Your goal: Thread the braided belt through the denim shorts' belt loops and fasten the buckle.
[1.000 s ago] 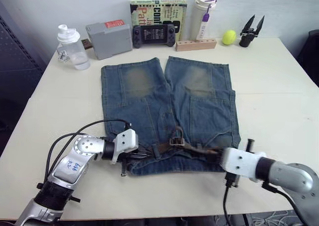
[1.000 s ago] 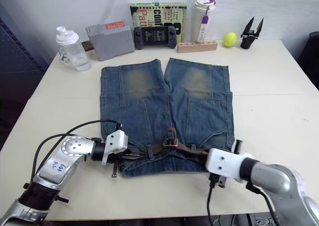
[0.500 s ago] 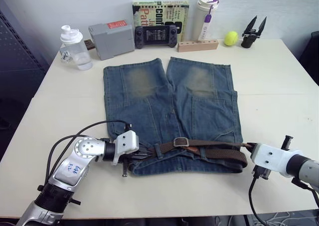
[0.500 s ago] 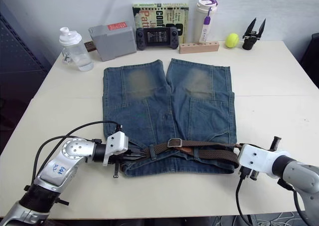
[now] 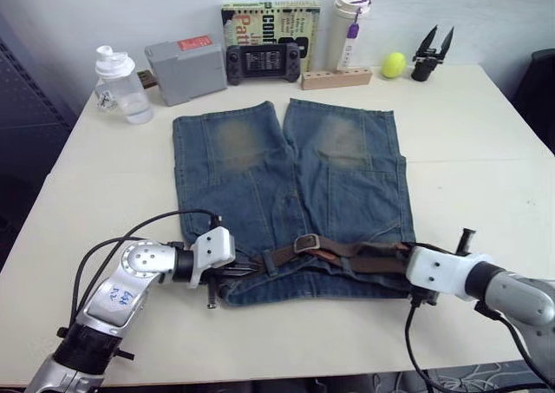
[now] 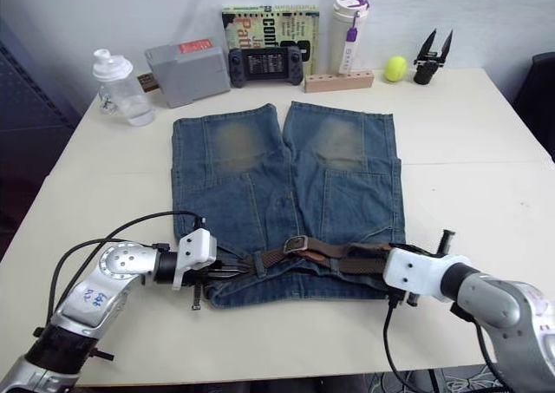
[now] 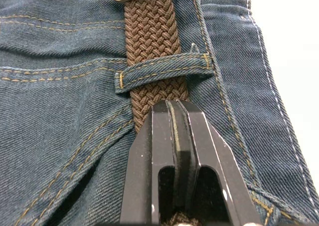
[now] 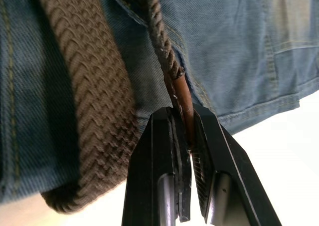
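At lower centre, my left gripper point(image 7: 175, 106) and right gripper point(image 8: 185, 117) each pinch the braided belt point(image 5: 347, 256); its tip stays hidden between the fingers.

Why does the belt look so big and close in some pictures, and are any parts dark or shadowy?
Left wrist view: the camera sits right above the braided belt, so its weave looks huge. Right wrist view: shadow darkens the denim shorts on one side, and the bare table beside them glares white. Eye views: even light, soft shadows.
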You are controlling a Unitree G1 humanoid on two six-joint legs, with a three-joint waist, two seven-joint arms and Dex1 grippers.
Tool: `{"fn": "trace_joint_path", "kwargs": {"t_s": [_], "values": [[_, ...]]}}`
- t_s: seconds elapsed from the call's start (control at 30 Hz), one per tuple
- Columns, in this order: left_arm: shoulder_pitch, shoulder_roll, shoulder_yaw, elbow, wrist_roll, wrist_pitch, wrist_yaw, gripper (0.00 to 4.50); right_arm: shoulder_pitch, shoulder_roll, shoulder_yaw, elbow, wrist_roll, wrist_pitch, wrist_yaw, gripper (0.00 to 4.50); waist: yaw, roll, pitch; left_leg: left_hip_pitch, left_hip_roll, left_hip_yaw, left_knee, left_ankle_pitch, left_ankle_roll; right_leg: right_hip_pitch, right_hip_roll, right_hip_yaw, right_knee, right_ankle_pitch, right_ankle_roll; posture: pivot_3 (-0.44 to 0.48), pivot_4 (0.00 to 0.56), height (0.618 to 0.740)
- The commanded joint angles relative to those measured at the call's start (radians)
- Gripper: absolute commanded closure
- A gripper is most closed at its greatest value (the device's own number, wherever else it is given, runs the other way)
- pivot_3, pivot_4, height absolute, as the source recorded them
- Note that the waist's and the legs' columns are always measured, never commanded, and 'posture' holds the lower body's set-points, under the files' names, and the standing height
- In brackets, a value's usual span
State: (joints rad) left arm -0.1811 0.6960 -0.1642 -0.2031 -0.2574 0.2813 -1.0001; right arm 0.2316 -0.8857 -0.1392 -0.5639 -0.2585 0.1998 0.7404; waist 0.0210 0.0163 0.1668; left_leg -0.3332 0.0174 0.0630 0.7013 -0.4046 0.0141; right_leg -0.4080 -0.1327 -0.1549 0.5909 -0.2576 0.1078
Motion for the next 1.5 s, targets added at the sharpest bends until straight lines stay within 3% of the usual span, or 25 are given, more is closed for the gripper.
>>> {"fn": "trace_joint_path", "kwargs": {"t_s": [0.03, 0.17, 0.27, 0.33, 0.37, 0.5, 0.63, 0.77, 0.9, 1.13, 1.5], "values": [[0.033, 0.035, 0.107, -0.057, -0.062, 0.06, 0.017, 4.44, -0.009, 0.018, 0.023, -0.041, -0.028, 0.055, -0.007, 4.5, -0.001, 0.0, 0.0, 0.0, 0.0, 0.0, 0.0, 0.0, 0.0, 0.0, 0.0, 0.0, 0.0, 0.0, 0.0, 0.0, 0.15, 0.726], [0.044, 0.057, 0.217, -0.142, -0.169, 0.164, 0.025, 4.44, -0.017, 0.047, -0.004, -0.055, -0.001, 0.102, -0.01, 4.5, 0.002, -0.001, 0.001, -0.001, 0.0, 0.0, 0.0, 0.0, 0.0, -0.001, 0.0, 0.0, 0.0, 0.0, 0.0, 0.0, 0.15, 0.726], [0.048, 0.091, 0.307, -0.208, -0.263, 0.242, 0.017, 3.41, -0.027, 0.079, -0.066, -0.104, 0.088, 0.173, 0.016, 3.11, 0.005, -0.002, 0.001, -0.002, 0.0, -0.001, 0.001, 0.0, 0.0, -0.001, -0.001, 0.0, 0.0, 0.0, 0.0, 0.0, 0.15, 0.726], [0.033, 0.109, 0.345, -0.238, -0.319, 0.293, 0.019, 2.73, -0.034, 0.088, -0.1, -0.154, 0.149, 0.217, 0.043, 2.43, 0.004, -0.001, 0.001, -0.002, 0.0, -0.002, 0.001, 0.0, 0.0, -0.001, -0.001, 0.0, 0.0, 0.0, 0.0, 0.0, 0.15, 0.726], [0.019, 0.114, 0.354, -0.25, -0.337, 0.314, 0.025, 2.24, -0.041, 0.096, -0.115, -0.184, 0.189, 0.24, 0.056, 1.84, 0.004, -0.001, 0.001, -0.002, 0.0, -0.002, 0.001, 0.0, 0.0, -0.001, -0.001, 0.0, 0.0, 0.0, 0.0, 0.0, 0.15, 0.726], [-0.001, 0.128, 0.34, -0.296, -0.371, 0.357, 0.03, 0.88, -0.076, 0.123, -0.153, -0.285, 0.367, 0.355, 0.104, 0.45, 0.004, -0.001, 0.001, -0.002, 0.0, -0.004, 0.001, 0.0, 0.0, -0.001, 0.0, 0.0, 0.0, 0.0, 0.0, 0.0, 0.15, 0.726], [0.06, 0.138, 0.249, -0.364, -0.296, 0.313, 0.03, 0.88, -0.082, 0.141, -0.146, -0.403, 0.6, 0.55, 0.14, 0.45, 0.003, -0.001, 0.001, -0.002, 0.0, -0.009, 0.0, 0.0, 0.0, -0.001, 0.0, 0.0, 0.0, 0.0, 0.0, 0.0, 0.15, 0.726], [0.088, 0.115, 0.14, -0.357, -0.149, 0.217, 0.093, 0.88, -0.074, 0.104, -0.082, -0.405, 0.597, 0.569, 0.108, 0.45, 0.006, -0.002, 0.001, -0.002, -0.001, -0.009, 0.0, 0.0, 0.0, -0.001, -0.001, 0.0, 0.0, 0.0, 0.0, 0.0, 0.15, 0.726], [0.093, 0.08, 0.062, -0.32, -0.02, 0.134, 0.16, 0.88, -0.017, 0.05, 0.003, -0.352, 0.478, 0.492, 0.056, 0.45, 0.006, -0.002, 0.001, -0.002, -0.002, -0.009, 0.0, 0.0, 0.0, -0.001, -0.001, 0.0, 0.0, 0.0, 0.0, 0.0, 0.15, 0.726], [0.119, 0.1, -0.044, -0.168, 0.269, -0.094, 0.243, 0.88, -0.016, 0.055, 0.184, -0.095, 0.12, 0.276, -0.211, 0.45, 0.002, -0.003, -0.001, -0.001, -0.001, 0.0, -0.001, 0.0, 0.0, -0.001, -0.001, 0.0, 0.0, 0.0, -0.001, 0.0, 0.15, 0.726], [0.099, 0.059, -0.069, 0.006, 0.459, -0.242, 0.393, 0.88, -0.125, 0.148, 0.266, 0.055, -0.08, 0.126, -0.364, 0.45, 0.003, 0.0, -0.006, 0.012, 0.0, -0.005, -0.003, 0.0, 0.0, 0.01, -0.001, 0.003, 0.0, -0.001, -0.001, 0.0, 0.15, 0.726]]}}
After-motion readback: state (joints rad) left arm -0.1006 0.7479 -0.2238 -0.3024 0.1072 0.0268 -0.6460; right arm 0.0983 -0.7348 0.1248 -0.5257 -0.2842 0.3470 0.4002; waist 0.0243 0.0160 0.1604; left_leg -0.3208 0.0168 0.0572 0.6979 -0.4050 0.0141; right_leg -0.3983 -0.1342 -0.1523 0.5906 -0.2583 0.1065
